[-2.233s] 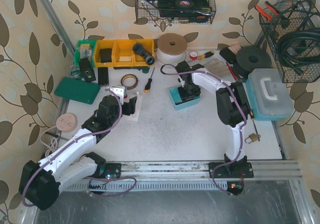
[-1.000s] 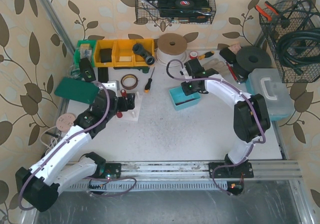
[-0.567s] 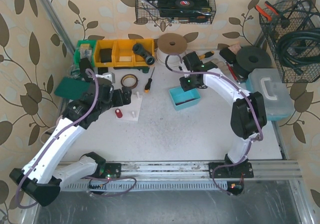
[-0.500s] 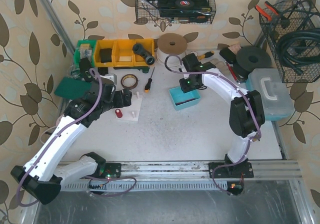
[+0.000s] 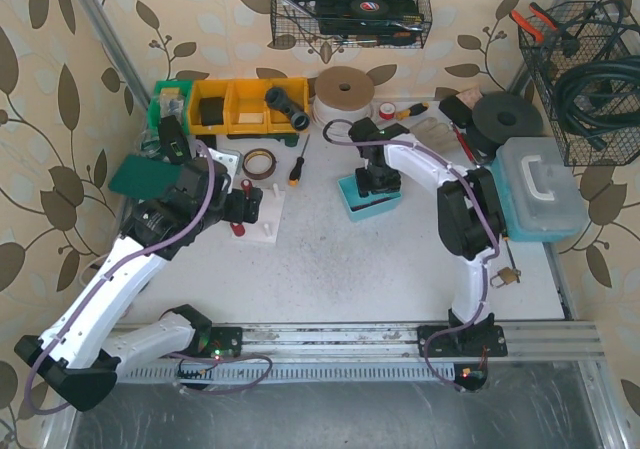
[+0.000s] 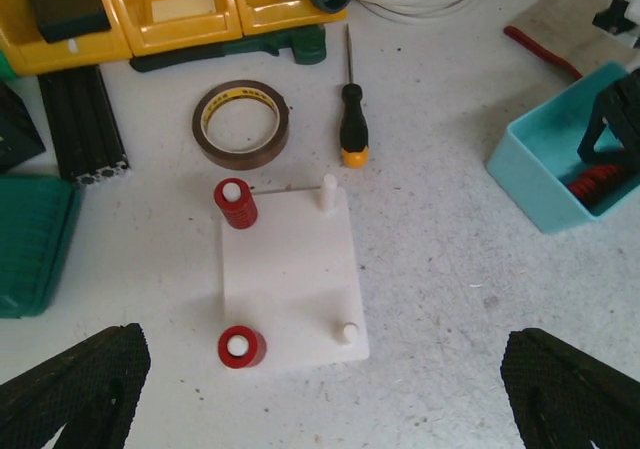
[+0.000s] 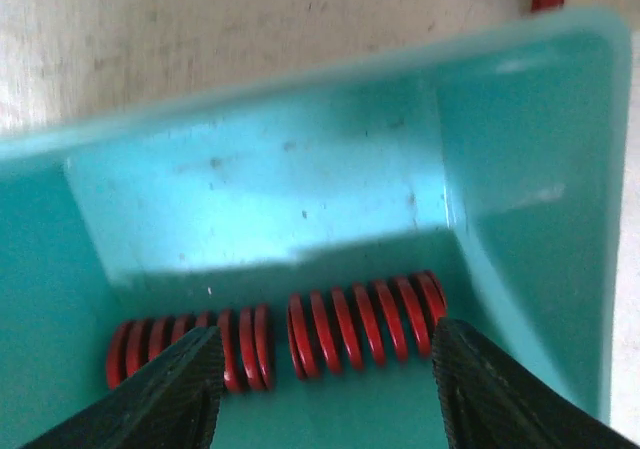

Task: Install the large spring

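Note:
A white peg board lies on the table, also in the top view. Red springs sit on its two left pegs; its two right pegs are bare. My left gripper is open and empty above the board's near edge. Two red springs lie end to end in the teal bin: the right one in full, the left one partly behind a finger. My right gripper is open, low in the bin, with its fingers straddling the springs.
A tape roll and a screwdriver lie just behind the board. Yellow bins and a white cable coil stand at the back. A green case lies left, and a teal toolbox stands right.
My right gripper rose a little in the teal bin over the springs. My left gripper rose and shifted a little to the left.

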`<state>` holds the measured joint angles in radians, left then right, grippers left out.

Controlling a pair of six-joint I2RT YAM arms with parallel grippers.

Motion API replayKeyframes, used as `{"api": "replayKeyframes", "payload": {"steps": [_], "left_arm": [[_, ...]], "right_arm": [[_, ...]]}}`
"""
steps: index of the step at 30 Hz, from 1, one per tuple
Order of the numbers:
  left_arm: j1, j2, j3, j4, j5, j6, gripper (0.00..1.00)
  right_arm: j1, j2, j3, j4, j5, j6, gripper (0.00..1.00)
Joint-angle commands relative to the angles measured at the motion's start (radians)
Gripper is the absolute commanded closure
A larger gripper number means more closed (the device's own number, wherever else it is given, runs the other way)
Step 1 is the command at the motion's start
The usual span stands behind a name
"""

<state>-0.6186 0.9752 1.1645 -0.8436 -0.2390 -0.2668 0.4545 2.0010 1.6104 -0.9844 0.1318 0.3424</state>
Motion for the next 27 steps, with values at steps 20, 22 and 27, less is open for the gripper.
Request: {"api": "replayKeyframes", "payload": {"steps": [20, 22, 27], "left_arm": [[-0.033, -0.014, 0.015, 0.019, -0.074, 0.097, 0.02], [-0.033, -0.015, 0.02, 0.01, -0.075, 0.097, 0.02], [-0.033, -0.012, 0.026, 0.006, -0.082, 0.106, 0.02]], "right_arm": [[-0.029, -0.141, 0.012, -0.134, 0.093, 0.678, 0.41], [-0.034, -0.156, -0.039, -0.093, 0.087, 0.707, 0.41], [-0.048, -0.166, -0.146, 0.063, 0.037, 0.759, 0.5]]}}
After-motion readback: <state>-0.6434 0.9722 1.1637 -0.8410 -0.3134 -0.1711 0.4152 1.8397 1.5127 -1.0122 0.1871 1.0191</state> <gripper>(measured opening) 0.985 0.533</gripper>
